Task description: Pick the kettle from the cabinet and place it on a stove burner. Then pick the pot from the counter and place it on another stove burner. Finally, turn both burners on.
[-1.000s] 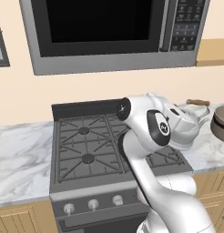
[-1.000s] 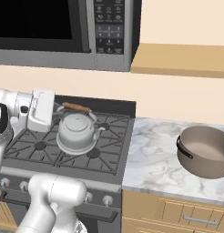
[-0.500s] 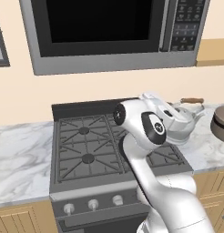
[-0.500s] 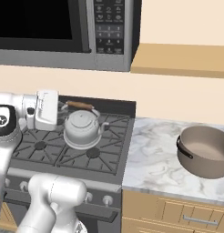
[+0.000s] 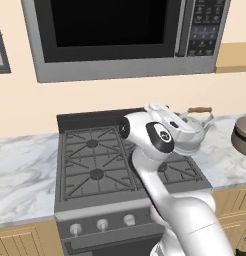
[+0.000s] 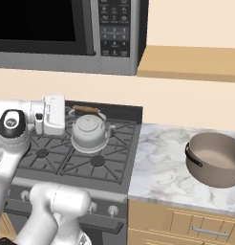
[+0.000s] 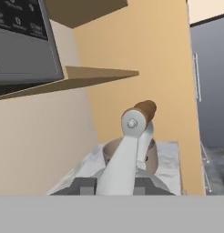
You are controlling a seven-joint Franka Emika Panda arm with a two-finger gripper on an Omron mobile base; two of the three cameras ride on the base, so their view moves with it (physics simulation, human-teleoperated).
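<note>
The gripper (image 6: 71, 115) pinches the kettle (image 6: 90, 134) by its handle – over the stove's (image 6: 67, 158) rear right burner – pot (image 6: 216, 159) on the counter (image 6: 162, 172)

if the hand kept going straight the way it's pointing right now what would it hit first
Probably the pot on the counter, beyond the kettle handle the hand is shut on. Depth is unclear; the hand may pass over it and reach the tan wall behind.

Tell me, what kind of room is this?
It looks like a kitchen. There is a stove with a kettle held over it, a microwave above, and a big pot on the marble counter.
</note>
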